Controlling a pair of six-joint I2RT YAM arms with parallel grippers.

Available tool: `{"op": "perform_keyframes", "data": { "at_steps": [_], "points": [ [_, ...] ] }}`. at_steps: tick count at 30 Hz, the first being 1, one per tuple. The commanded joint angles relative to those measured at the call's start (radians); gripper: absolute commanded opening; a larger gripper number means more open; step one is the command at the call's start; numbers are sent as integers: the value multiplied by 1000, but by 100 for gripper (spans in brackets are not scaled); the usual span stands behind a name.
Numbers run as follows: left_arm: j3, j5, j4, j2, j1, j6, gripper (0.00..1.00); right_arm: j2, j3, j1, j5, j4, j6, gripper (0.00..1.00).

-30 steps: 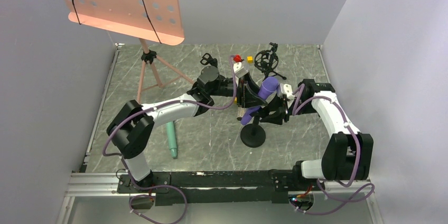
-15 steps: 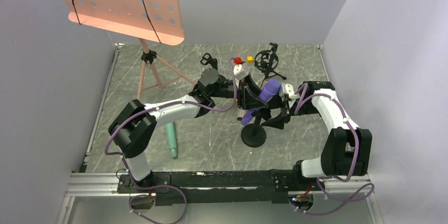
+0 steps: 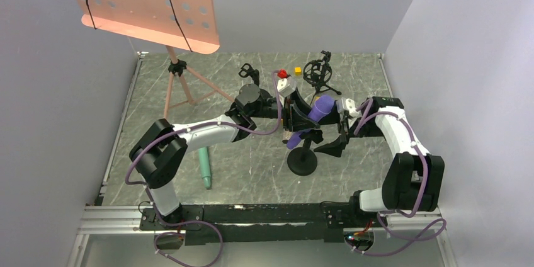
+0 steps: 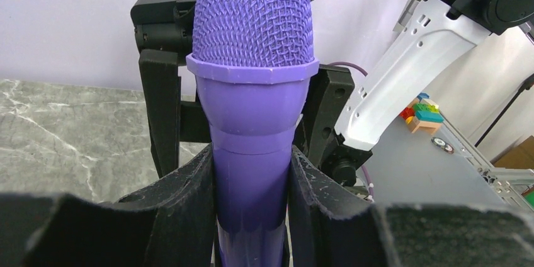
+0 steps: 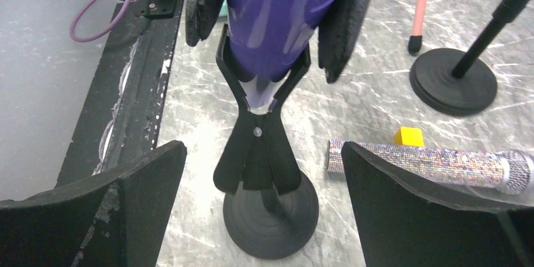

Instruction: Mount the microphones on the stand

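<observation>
Purple microphone (image 4: 252, 90) in stand clip (image 5: 234, 87), left end effector (image 4: 250, 161) gripping it, right end effector (image 5: 261, 148) spread wide, both arms outstretched

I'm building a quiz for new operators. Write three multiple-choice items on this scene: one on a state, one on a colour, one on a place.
1. The right tool is
A) shut on a mic
B) open and empty
C) shut on a cube

2. The mic in the clip is
A) copper
B) purple
C) green

3. The green mic is
A) lying on the table
B) in the clip
C) in the right tool

Key:
1 B, since its fingers stand wide apart with nothing between them.
2 B, since the tail of the purple mic sits between the clip's prongs.
3 A, since it lies flat on the marble, apart from both tools.
</observation>
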Motion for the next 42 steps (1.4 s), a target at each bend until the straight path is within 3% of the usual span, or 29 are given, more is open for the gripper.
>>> {"op": "perform_keyframes", "data": {
  "at_steps": [1, 16, 35, 38, 42],
  "points": [
    [-36, 9, -65, 8, -2, 25, 0, -38, 10, -40, -20, -18, -28, 100],
    [-24, 12, -113, -2, -3, 61, 0, -30, -60, -81, 1, -18, -146, 99],
    [21, -1, -252, 13, -15, 131, 0, -39, -32, -100, -12, -18, -108, 99],
    [25, -28, -263, 0, -16, 131, 13, -40, -31, -103, -11, -18, -103, 99],
    [31, -85, -286, -25, -15, 126, 44, -40, -31, -105, -11, -19, -100, 99]
  ]
}}
